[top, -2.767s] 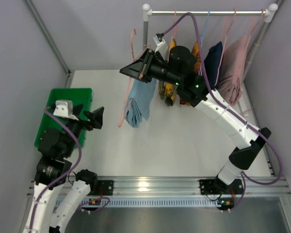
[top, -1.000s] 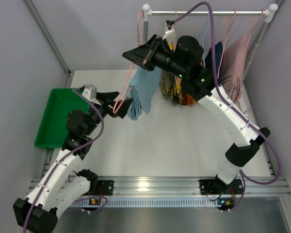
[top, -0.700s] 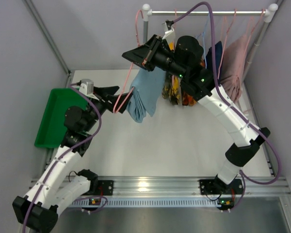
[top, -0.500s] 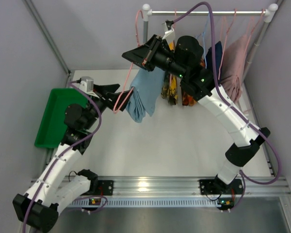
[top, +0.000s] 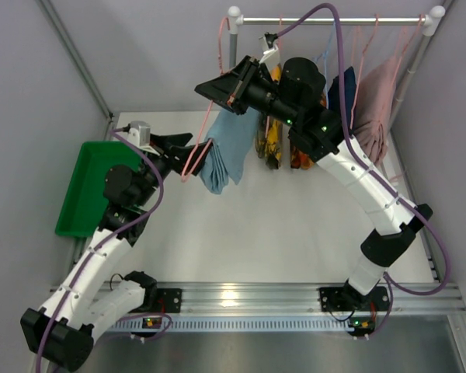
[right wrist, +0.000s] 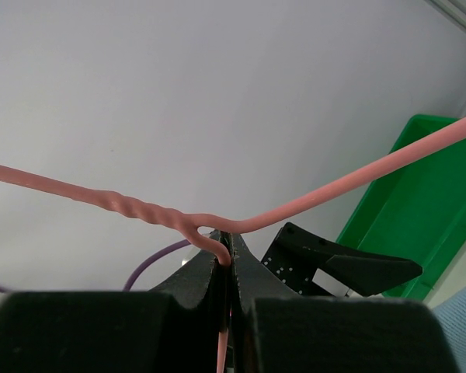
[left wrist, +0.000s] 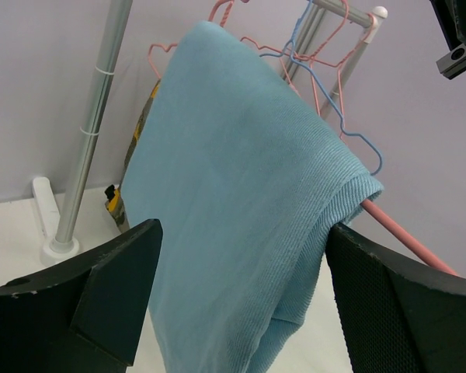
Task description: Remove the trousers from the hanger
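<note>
The light blue trousers [top: 227, 148] hang folded over a pink hanger [top: 210, 128]. My right gripper [top: 231, 93] is shut on that hanger's wire neck [right wrist: 217, 233] and holds it off the rail, to the left of the rack. My left gripper [top: 194, 155] is open, its fingers [left wrist: 101, 295] on either side of the blue trousers [left wrist: 233, 210], not closed on them. The yellow trousers with black blotches [top: 269, 138] hang on the rack behind my right arm. A strip of them shows in the left wrist view [left wrist: 140, 132].
The rack's rail [top: 334, 19] also holds an orange-red patterned pair [top: 304, 155], a navy pair [top: 343, 92], a pink cloth [top: 373, 113] and bare hangers. A green tray [top: 85, 186] lies at the table's left edge. Grey walls close in all round.
My left arm has swung from over the green tray to the blue trousers, and its open fingers now straddle them. My right gripper lifted the hanger slightly, then held still.
</note>
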You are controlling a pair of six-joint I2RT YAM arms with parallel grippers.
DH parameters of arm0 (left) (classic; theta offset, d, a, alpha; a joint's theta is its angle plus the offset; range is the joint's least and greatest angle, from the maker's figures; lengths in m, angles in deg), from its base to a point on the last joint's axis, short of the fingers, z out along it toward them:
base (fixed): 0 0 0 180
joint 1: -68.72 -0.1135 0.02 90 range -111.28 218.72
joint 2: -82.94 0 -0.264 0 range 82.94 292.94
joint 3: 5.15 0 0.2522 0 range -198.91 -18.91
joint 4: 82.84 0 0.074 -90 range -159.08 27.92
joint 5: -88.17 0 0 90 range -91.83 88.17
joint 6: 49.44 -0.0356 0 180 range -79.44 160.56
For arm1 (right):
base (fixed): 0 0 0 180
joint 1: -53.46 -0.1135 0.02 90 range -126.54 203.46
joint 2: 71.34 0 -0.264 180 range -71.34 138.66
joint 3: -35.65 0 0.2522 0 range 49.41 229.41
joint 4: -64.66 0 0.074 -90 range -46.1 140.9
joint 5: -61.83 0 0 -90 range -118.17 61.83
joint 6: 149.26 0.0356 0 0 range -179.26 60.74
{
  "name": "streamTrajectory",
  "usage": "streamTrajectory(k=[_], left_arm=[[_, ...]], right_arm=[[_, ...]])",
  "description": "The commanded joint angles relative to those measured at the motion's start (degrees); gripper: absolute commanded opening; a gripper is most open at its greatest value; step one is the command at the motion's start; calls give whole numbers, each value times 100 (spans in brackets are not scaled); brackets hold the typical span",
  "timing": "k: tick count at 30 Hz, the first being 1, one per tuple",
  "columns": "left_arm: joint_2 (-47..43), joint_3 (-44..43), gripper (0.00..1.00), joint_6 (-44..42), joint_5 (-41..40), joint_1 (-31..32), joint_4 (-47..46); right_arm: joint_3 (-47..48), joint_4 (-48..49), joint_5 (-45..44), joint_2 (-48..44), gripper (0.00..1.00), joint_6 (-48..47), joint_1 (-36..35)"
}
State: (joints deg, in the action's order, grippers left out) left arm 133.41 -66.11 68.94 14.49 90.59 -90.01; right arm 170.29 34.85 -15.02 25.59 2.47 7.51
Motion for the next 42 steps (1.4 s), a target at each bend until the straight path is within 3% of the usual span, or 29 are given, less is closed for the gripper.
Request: streamTrajectory(k=[1, 19, 22, 25, 26, 27, 28, 42], left_arm=[[41, -255, 88, -244, -330, 28, -122], [401, -474, 63, -403, -41, 28, -131], [393, -501, 52, -404, -32, 28, -52], [357, -553, 31, -404, -23, 28, 88], [331, -623, 23, -404, -32, 28, 150], [314, -650, 4, -395, -76, 28, 272], [287, -676, 0, -377, -102, 19, 317], [313, -1818, 0, -175, 214, 28, 897]], right_arm=[[366, 911, 118, -306, 0, -83, -71], [50, 1043, 373, -411, 0, 67, -203], [-47, 1060, 425, -473, 0, 32, -195], [-205, 1104, 496, -596, 0, -91, -195], [-266, 1104, 531, -639, 0, -135, -177], [-423, 1078, 548, -735, 0, -205, -151], [-512, 1061, 557, -789, 0, -241, -81], [-2717, 1105, 988, -1606, 0, -1083, 614]])
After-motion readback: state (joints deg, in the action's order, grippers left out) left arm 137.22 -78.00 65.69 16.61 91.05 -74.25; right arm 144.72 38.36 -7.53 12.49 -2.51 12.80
